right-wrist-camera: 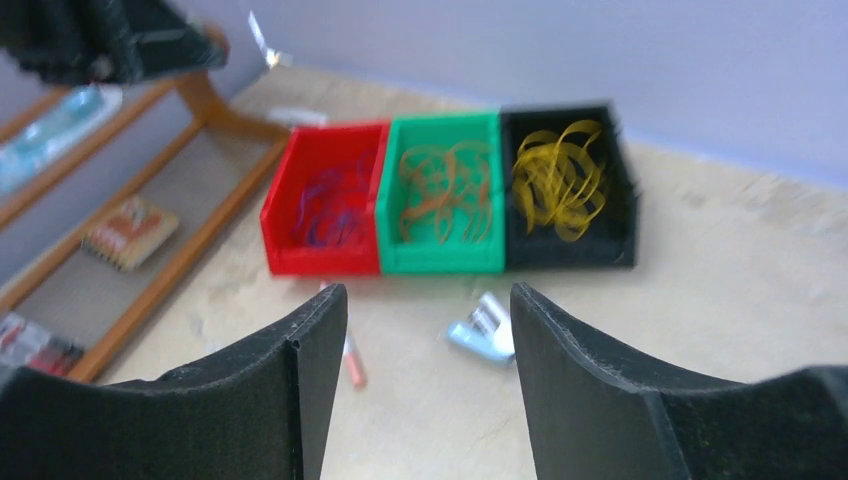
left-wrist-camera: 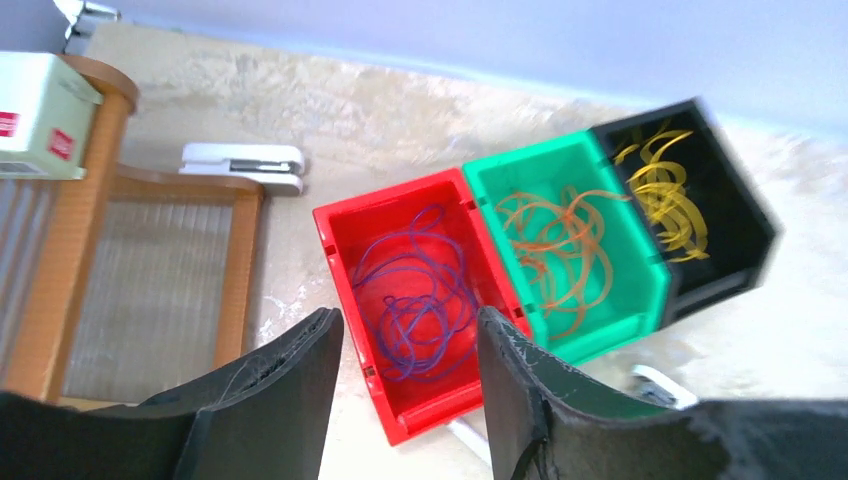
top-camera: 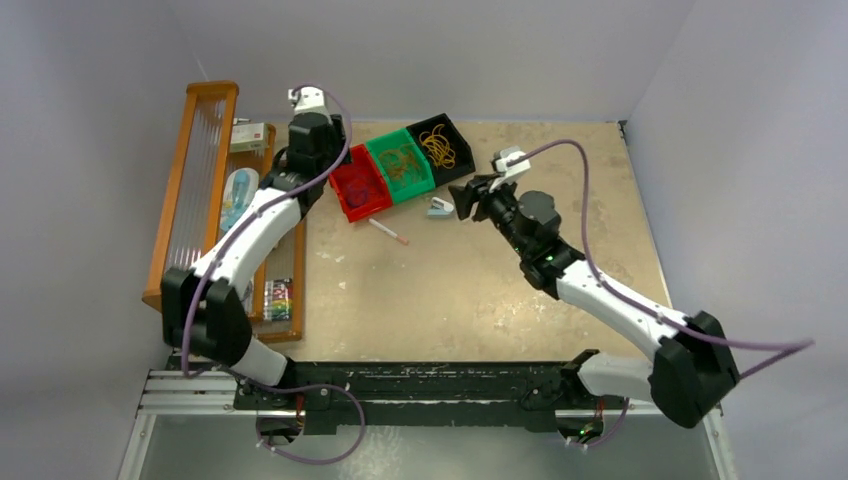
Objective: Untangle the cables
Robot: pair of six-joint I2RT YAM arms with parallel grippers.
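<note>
The cables lie as thin tangled loops in three bins at the back of the table. Purple loops (left-wrist-camera: 415, 290) fill the red bin (left-wrist-camera: 390, 195), orange loops (left-wrist-camera: 555, 250) the green bin (left-wrist-camera: 600, 335), and yellow loops (left-wrist-camera: 665, 195) the black bin (left-wrist-camera: 720, 285). My left gripper (left-wrist-camera: 410, 320) hovers open over the far left corner of the red bin, nothing between its fingers. My right gripper (right-wrist-camera: 430, 295) is open and empty above the table, in front of the bins (top-camera: 400, 165) and pointing at them; in the top view the right gripper (top-camera: 462, 197) is just right of the black bin.
A pink-tipped white pen (top-camera: 388, 232) and a small blue-and-white object (top-camera: 440, 207) lie on the table in front of the bins. A wooden rack (top-camera: 200, 180) with small items runs along the left side. A white stapler (left-wrist-camera: 245, 165) lies beside it.
</note>
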